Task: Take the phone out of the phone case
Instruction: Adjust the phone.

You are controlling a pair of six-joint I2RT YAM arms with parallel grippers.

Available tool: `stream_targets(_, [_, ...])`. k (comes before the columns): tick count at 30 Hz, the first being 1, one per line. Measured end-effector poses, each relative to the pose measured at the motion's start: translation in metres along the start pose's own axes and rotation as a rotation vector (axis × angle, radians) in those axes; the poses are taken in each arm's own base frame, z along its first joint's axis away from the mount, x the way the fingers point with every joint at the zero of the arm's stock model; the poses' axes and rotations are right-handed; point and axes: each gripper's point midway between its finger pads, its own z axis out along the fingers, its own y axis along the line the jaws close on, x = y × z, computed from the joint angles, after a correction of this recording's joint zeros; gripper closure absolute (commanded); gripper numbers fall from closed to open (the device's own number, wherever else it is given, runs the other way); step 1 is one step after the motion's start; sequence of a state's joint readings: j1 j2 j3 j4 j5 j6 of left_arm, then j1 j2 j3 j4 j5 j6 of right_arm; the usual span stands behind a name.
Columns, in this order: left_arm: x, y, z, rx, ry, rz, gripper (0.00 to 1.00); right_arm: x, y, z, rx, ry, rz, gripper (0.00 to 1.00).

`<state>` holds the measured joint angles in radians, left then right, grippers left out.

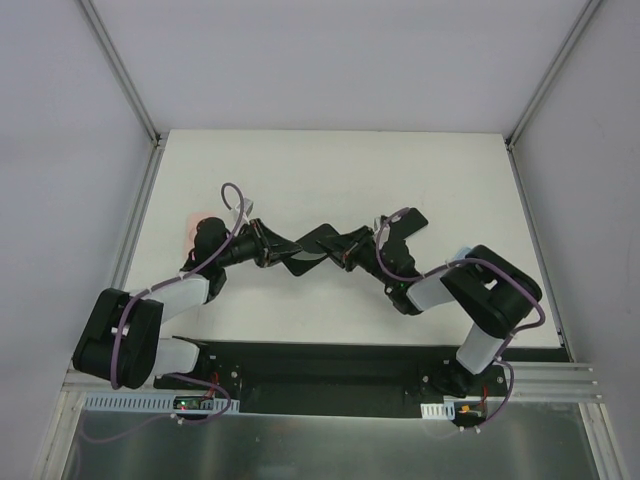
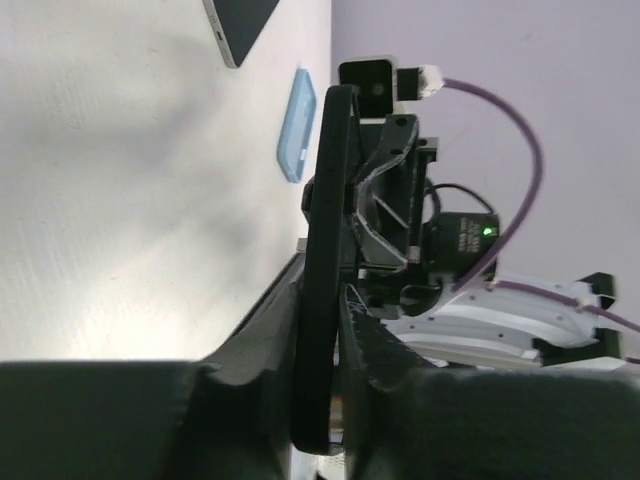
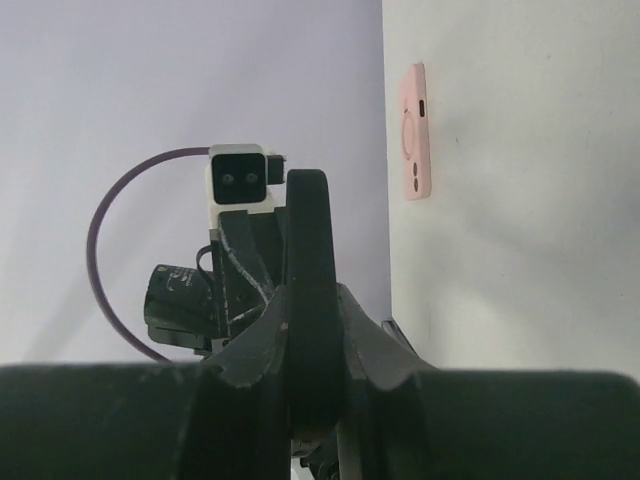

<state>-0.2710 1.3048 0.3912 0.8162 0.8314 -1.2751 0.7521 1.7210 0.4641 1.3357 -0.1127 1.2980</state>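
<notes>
A black phone case [image 1: 318, 243] is held off the table between my two grippers. I cannot tell the phone from the case. In the left wrist view the case [image 2: 330, 200] shows edge-on, and my left gripper [image 2: 322, 330] is shut on its near end. In the right wrist view the same dark slab [image 3: 308, 230] stands edge-on, with my right gripper [image 3: 312, 330] shut on it, both fingers pressed against its faces. From above, the left gripper [image 1: 285, 255] and right gripper [image 1: 348, 250] face each other across the case.
A pink case [image 3: 415, 130] lies flat on the white table [image 1: 330, 170] at the far left [image 1: 192, 228]. A light blue case [image 2: 295, 125] and a dark phone [image 2: 240, 25] lie on the right side, beyond my right arm.
</notes>
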Motion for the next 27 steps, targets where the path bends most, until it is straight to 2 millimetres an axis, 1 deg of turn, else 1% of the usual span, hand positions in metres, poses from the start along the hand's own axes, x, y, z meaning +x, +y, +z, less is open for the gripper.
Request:
stream_targets(1, [0.000,0.000,-0.001,-0.008,-0.001,0.009,0.51,0.001,-0.001,0.001,0.010,0.010,-0.003,0.99])
stream_targets(2, [0.000,0.001,-0.002,-0.021,-0.005,0.025,0.37,0.003,-0.001,0.002,0.021,0.026,-0.020,0.98])
stream_targets(3, [0.002,0.005,-0.003,-0.039,0.000,0.044,0.27,0.006,0.002,0.006,0.029,0.048,-0.058,0.99])
stream_targets(4, [0.006,0.007,-0.004,-0.056,0.015,0.051,0.13,0.010,0.002,0.009,0.049,0.079,-0.108,0.98])
stream_targets(5, [0.009,0.008,-0.006,-0.072,0.029,0.062,0.07,0.015,0.002,0.011,0.072,0.115,-0.160,0.99])
stream_targets(7, [0.014,0.005,-0.011,-0.089,0.045,0.092,0.05,0.021,0.001,0.014,0.116,0.175,-0.241,0.99])
stream_targets(9, [0.016,0.002,-0.015,-0.105,0.054,0.123,0.04,0.024,0.009,0.015,0.138,0.240,-0.331,0.99])
stream_targets(11, [0.014,-0.006,-0.021,-0.105,0.058,0.164,0.05,0.026,0.020,0.012,0.144,0.313,-0.421,0.99])
stream_targets(13, [0.008,-0.015,-0.026,-0.090,0.051,0.204,0.06,0.026,0.026,0.006,0.148,0.388,-0.492,0.99])
stream_targets(16, [0.004,-0.023,-0.030,-0.063,0.062,0.241,0.09,0.030,0.027,-0.006,0.138,0.512,-0.534,0.99])
stream_targets(19, [0.013,-0.026,-0.030,-0.024,0.121,0.241,0.10,0.041,0.025,-0.018,0.116,0.648,-0.544,0.98])
stream_targets(22, [0.018,-0.029,-0.031,0.010,0.166,0.245,0.11,0.053,0.024,-0.028,0.087,0.743,-0.546,0.99])
stream_targets(24, [0.022,-0.031,-0.032,0.030,0.192,0.250,0.11,0.060,0.028,-0.036,0.060,0.803,-0.546,0.99])
stream_targets(27, [0.026,-0.034,-0.033,0.056,0.222,0.258,0.12,0.064,0.037,-0.038,0.023,0.841,-0.554,0.99])
